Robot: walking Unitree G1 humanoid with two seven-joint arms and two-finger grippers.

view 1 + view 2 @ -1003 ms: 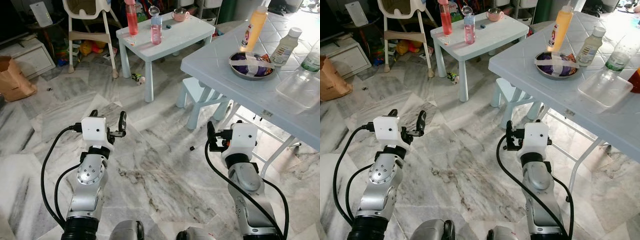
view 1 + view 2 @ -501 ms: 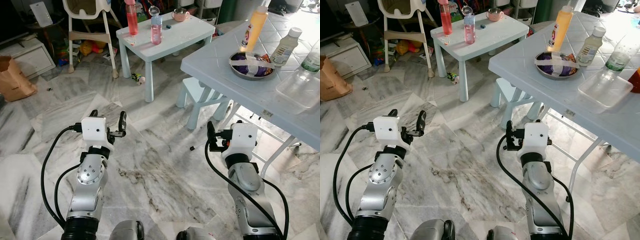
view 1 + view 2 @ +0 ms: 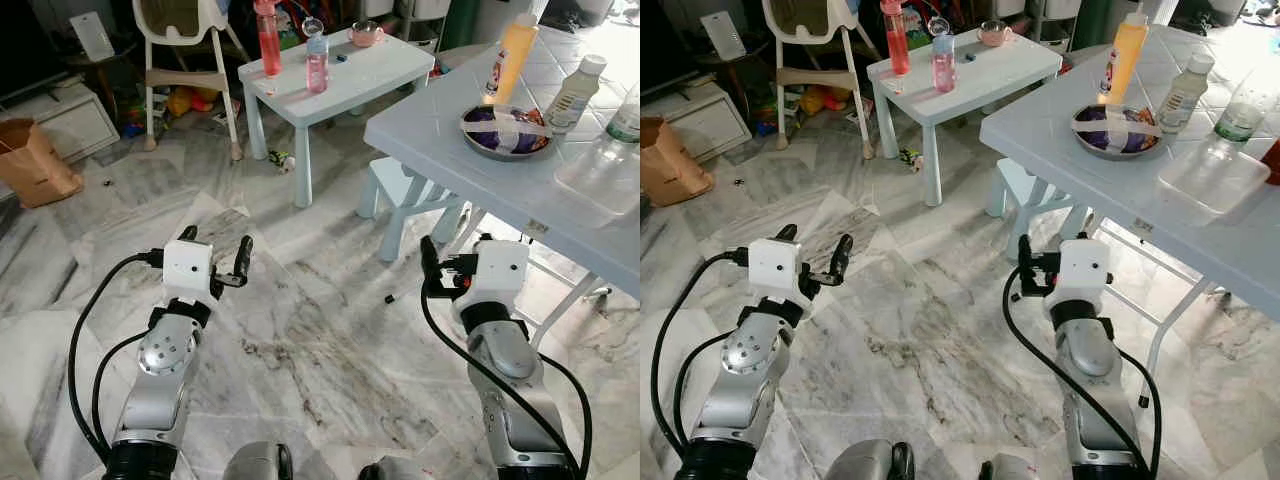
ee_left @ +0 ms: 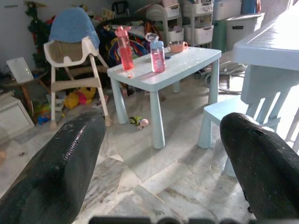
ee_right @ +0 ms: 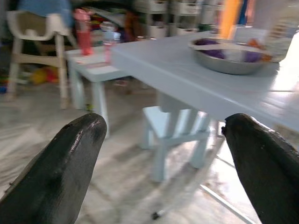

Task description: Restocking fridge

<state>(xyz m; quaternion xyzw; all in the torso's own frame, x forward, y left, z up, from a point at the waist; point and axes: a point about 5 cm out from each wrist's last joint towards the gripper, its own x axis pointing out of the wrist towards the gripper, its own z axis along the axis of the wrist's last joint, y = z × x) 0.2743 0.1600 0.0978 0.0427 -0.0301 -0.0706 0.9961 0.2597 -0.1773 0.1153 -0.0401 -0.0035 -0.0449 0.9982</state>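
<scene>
Hands first: your left hand [image 3: 214,256] and right hand [image 5: 163,158] both hang over the marble floor [image 3: 320,340], fingers spread wide, gripping nothing. Ahead to your right, the large pale surface [image 3: 440,130] carries an orange bottle [image 3: 512,52], a metal bowl [image 3: 505,132], a white bottle [image 3: 573,92] and a clear tray [image 3: 605,178]. Further off, the small light-blue surface [image 3: 350,72] holds a red bottle [image 3: 268,38], a pink bottle [image 3: 317,58] and a pink cup [image 3: 365,33]. You have a high chair [image 3: 185,40] to its left.
</scene>
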